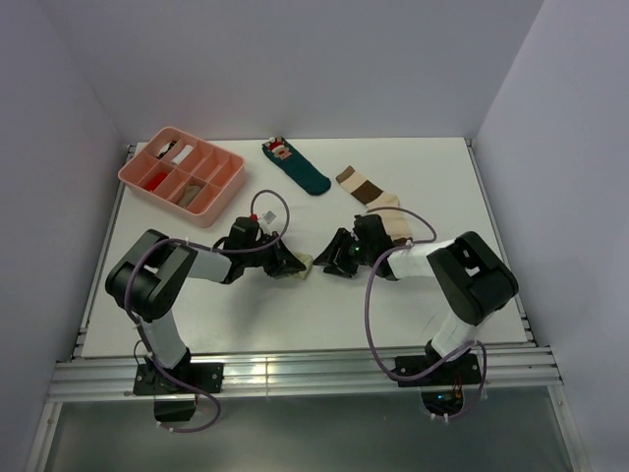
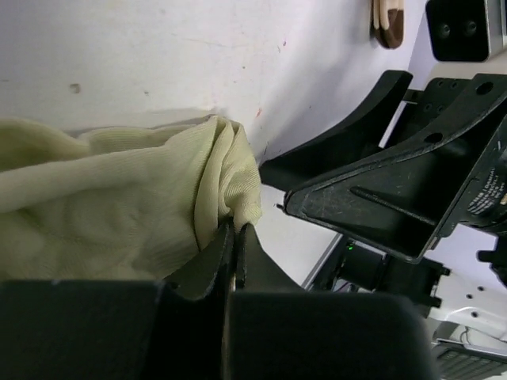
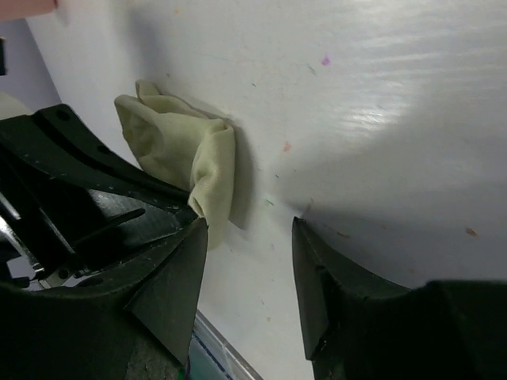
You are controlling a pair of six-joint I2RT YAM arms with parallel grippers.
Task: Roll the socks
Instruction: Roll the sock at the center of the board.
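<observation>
Looking across the white table (image 1: 295, 315), I'd judge the rolling has barely begun on the first of the pair. A pink plastic tray (image 1: 162, 202) with dividers sits by the far left corner. A dark teal sock (image 1: 298, 167) at the far edge is no part of this. The striped sock (image 1: 371, 192), cream with brown bands, lies flat toward the far edge, right of centre, with nothing touching it. The plain sock (image 2: 111, 206), a pale, fine-ribbed knit, is bunched in soft folds about mid-table. The left gripper (image 2: 236, 233) is pressed together on one folded edge of it. The right gripper (image 3: 249, 229), just beside, stands spread at the sock's edge. Next, I reckon, it must catch the loose end and turn it over; limp knit slumps easily.
</observation>
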